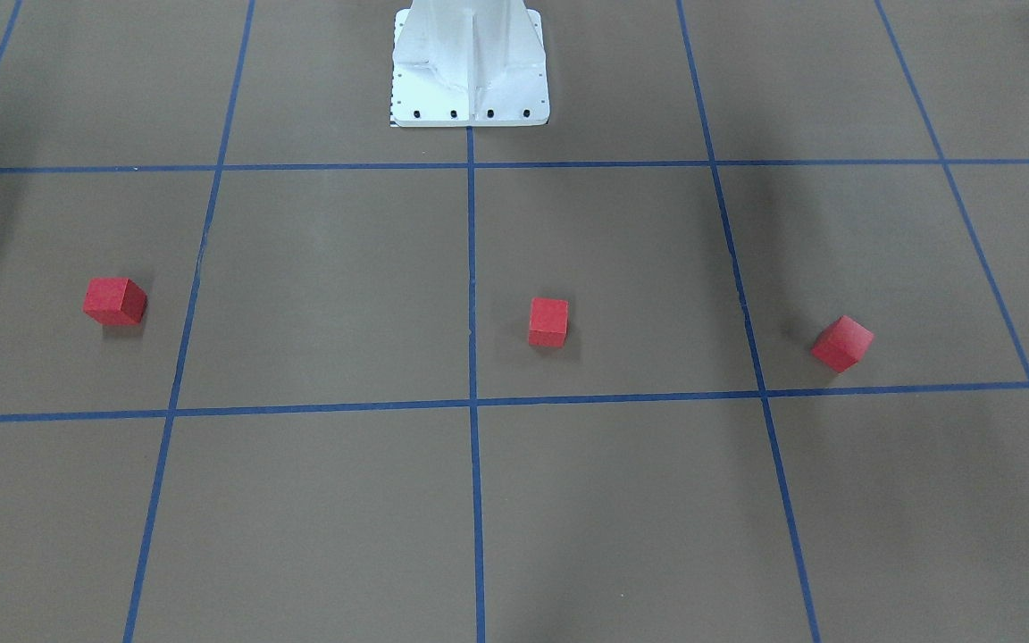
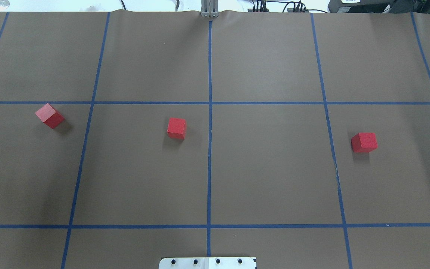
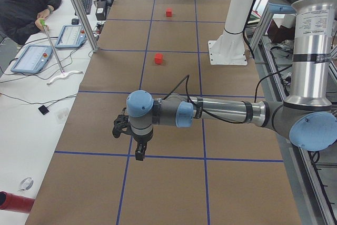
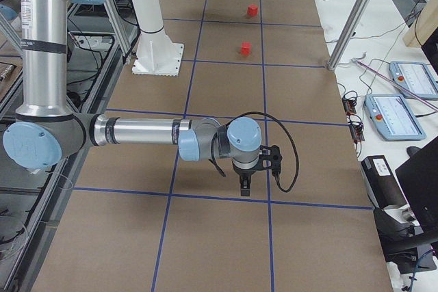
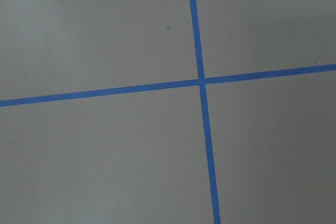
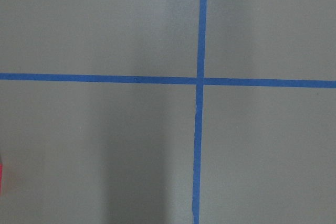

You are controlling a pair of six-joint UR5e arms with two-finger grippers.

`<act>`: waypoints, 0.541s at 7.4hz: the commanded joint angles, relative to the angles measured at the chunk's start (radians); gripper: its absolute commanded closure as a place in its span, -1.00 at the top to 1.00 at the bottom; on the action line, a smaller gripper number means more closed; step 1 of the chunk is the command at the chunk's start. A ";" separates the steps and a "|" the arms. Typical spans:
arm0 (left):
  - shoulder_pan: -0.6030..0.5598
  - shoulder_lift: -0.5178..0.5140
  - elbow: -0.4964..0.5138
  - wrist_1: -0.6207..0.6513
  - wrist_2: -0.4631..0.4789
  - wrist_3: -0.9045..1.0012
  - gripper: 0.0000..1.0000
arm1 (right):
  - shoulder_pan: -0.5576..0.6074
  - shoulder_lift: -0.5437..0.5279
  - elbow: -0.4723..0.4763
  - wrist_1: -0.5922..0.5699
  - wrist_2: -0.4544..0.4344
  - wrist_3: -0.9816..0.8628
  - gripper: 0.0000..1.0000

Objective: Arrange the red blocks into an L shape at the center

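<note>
Three red blocks lie apart in one row of the brown gridded surface. In the overhead view they are the left block (image 2: 50, 116), the middle block (image 2: 176, 128) and the right block (image 2: 364, 142). The front view shows them mirrored: (image 1: 841, 343), (image 1: 547, 321), (image 1: 114, 301). The center crossing (image 2: 209, 102) of blue tape is just beyond and right of the middle block. My left gripper (image 3: 138, 154) and right gripper (image 4: 245, 188) show only in the side views, pointing down over the table ends. I cannot tell whether they are open or shut.
The white robot base plate (image 2: 207, 262) is at the near edge. Each wrist view shows bare brown surface and a tape crossing (image 5: 201, 81). A red sliver (image 6: 1, 182) touches the right wrist view's left edge. An operator (image 3: 23, 3) sits beside the table.
</note>
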State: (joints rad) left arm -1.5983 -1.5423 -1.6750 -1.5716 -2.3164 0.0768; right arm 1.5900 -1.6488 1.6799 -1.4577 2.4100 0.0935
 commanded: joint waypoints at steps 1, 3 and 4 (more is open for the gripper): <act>0.000 -0.001 0.000 -0.002 0.000 0.000 1.00 | 0.007 0.000 0.014 0.002 0.001 0.000 0.99; 0.000 -0.004 -0.018 -0.002 -0.001 -0.008 1.00 | 0.007 -0.002 0.017 0.003 0.001 0.000 0.99; 0.004 -0.016 -0.037 -0.005 0.000 -0.011 1.00 | 0.005 0.000 0.018 0.005 0.003 0.002 0.99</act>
State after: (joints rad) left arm -1.5974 -1.5485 -1.6919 -1.5746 -2.3174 0.0708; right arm 1.5965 -1.6499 1.6957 -1.4541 2.4114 0.0940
